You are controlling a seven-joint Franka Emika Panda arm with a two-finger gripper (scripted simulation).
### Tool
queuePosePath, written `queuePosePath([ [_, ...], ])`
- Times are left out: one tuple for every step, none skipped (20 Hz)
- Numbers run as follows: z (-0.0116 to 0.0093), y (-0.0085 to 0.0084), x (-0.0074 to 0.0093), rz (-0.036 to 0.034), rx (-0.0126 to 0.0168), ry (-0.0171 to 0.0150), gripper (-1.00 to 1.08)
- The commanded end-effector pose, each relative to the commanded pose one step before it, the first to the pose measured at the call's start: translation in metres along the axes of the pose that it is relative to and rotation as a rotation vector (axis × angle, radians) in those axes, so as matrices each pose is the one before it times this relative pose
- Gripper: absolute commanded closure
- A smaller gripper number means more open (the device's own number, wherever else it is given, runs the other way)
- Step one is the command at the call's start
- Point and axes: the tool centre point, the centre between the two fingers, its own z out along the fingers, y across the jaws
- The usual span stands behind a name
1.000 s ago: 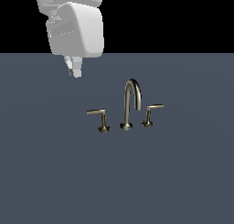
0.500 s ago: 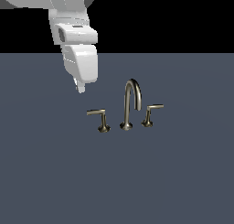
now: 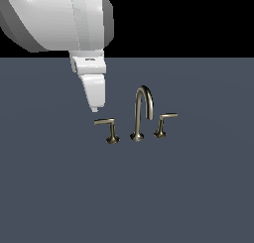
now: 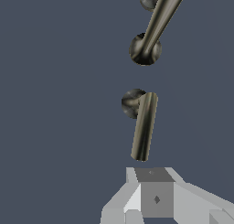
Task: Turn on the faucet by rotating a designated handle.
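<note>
Approach is being made toward the handle (image 3: 105, 124), which is standing at the exterior view's left end of the faucet (image 3: 143, 113), on the grey surface (image 3: 59, 187). In the exterior view the gripper (image 3: 95, 108) is being held just above the free end of the handle's flat bar, near it but not touching. From the gripper, the handle is lying below and a little toward the exterior view's right, where its thin post is rising from the flared base.

The long axis of the bar is running almost level, from the post toward the exterior view's left. In the wrist view the handle (image 4: 143, 125) is being seen from above, with its bar pointing straight toward the gripper (image 4: 153, 173) and the post at the far end. It is judged that the coming move is depending on this line: the free end must be pushed sideways, across the bar.

Nothing is being held by the gripper. How far the jaws are standing apart cannot be told, since the fingertips are being merged into one pale shape in the exterior view and are being cut off in the wrist view. The shorter handle (image 3: 162, 124) is being seen beyond the spout (image 3: 144, 105); in the wrist view it is being almost fully cut off.
</note>
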Motion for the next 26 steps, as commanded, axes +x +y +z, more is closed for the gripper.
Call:
queuePosePath([
  [0.01276,-0.00928,0.00541,0.04345,0.00003,0.00069,1.08],
  [0.00457,-0.00336,0.00193,0.01561,-0.00018,-0.00006,1.08],
  [0.00435,-0.00323,0.00186,0.01497,-0.00015,-0.00010,1.08],
  [0.00411,-0.00310,0.00178,0.01427,-0.00012,-0.00014,1.08],
  [0.00386,-0.00294,0.00169,0.01349,-0.00010,-0.00017,1.08],
  [0.00358,-0.00275,0.00156,0.01254,-0.00008,-0.00019,1.08],
  [0.00327,-0.00253,0.00145,0.01155,-0.00006,-0.00020,1.08],
  [0.00294,-0.00230,0.00130,0.01045,-0.00003,-0.00022,1.08],
  [0.00260,-0.00207,0.00117,0.00934,-0.00001,-0.00025,1.08],
  [0.00226,-0.00183,0.00102,0.00819,0.00001,-0.00029,1.08],
  [0.00191,-0.00160,0.00090,0.00710,0.00003,-0.00032,1.08],
  [0.00157,-0.00136,0.00075,0.00597,0.00005,-0.00035,1.08],
  [0.00124,-0.00112,0.00060,0.00482,0.00006,-0.00037,1.08],
  [0.00092,-0.00087,0.00049,0.00376,0.00006,-0.00036,1.08],
  [0.00062,-0.00062,0.00030,0.00257,0.00006,-0.00029,1.08],
  [0.00035,-0.00036,0.00021,0.00153,0.00004,-0.00020,1.08],
  [0.00012,-0.00012,-0.00023,0.00000,0.00000,0.00000,1.08],
  [0.00000,0.00000,0.00000,0.00000,0.00000,0.00000,1.08],
  [0.00000,0.00000,0.00000,0.00000,0.00000,0.00000,1.08],
  [0.00000,0.00000,0.00000,0.00000,0.00000,0.00000,1.08],
  [-0.00021,0.00029,0.00034,0.00000,0.00000,0.00000,1.08],
  [0.00000,0.00302,-0.00170,0.00000,0.00000,0.00000,1.08],
  [0.00000,0.00304,-0.00171,0.00000,0.00000,0.00000,1.08],
  [0.00000,0.00306,-0.00172,0.00000,0.00000,0.00000,1.08],
  [0.00000,0.00308,-0.00173,0.00000,0.00000,0.00000,1.08],
  [0.00000,0.00309,-0.00175,0.00000,0.00000,0.00000,1.08],
])
